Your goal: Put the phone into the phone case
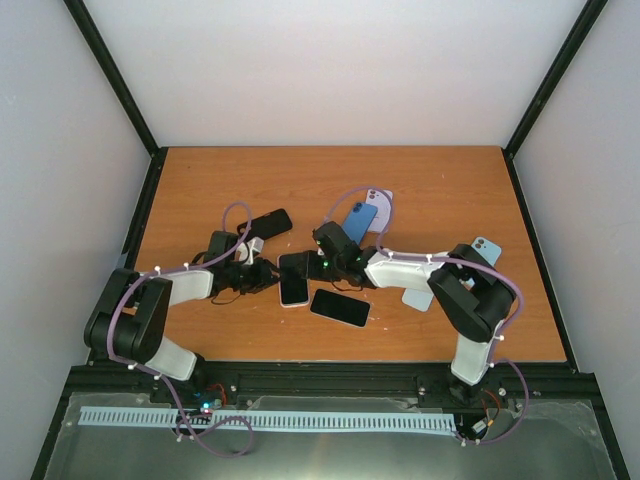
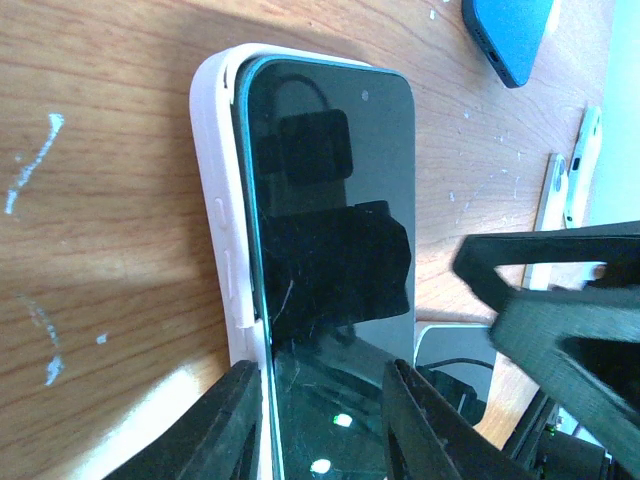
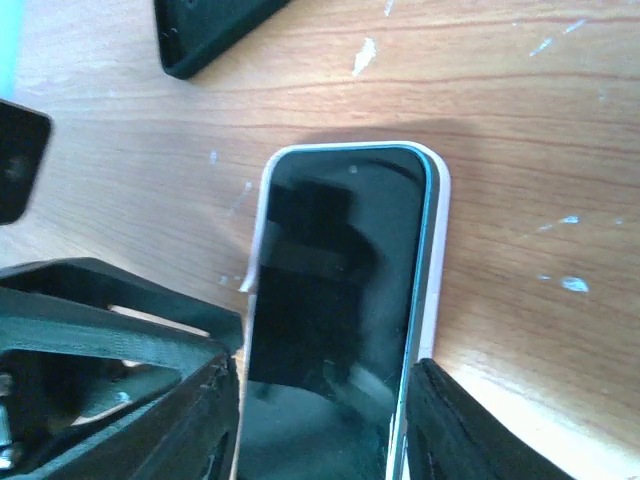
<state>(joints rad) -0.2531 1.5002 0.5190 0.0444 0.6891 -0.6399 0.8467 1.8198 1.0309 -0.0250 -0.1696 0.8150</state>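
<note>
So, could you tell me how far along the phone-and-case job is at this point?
Done: the phone lies in the case, its far end seated. In hand: the left gripper and right gripper are at its opposite long sides, though I cannot tell whether they grip it. Left: one long edge seems to ride over the case wall and probably needs pressing in.

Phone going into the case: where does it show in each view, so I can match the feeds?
Top external: the phone lies screen up near the middle of the table.
Left wrist: centre of the picture, running top to bottom.
Right wrist: centre, reaching the bottom edge.
Shared landmark: the pale case along the phone's edge, on its left in the left wrist view, on its right in the right wrist view, and barely visible from the top.
</note>
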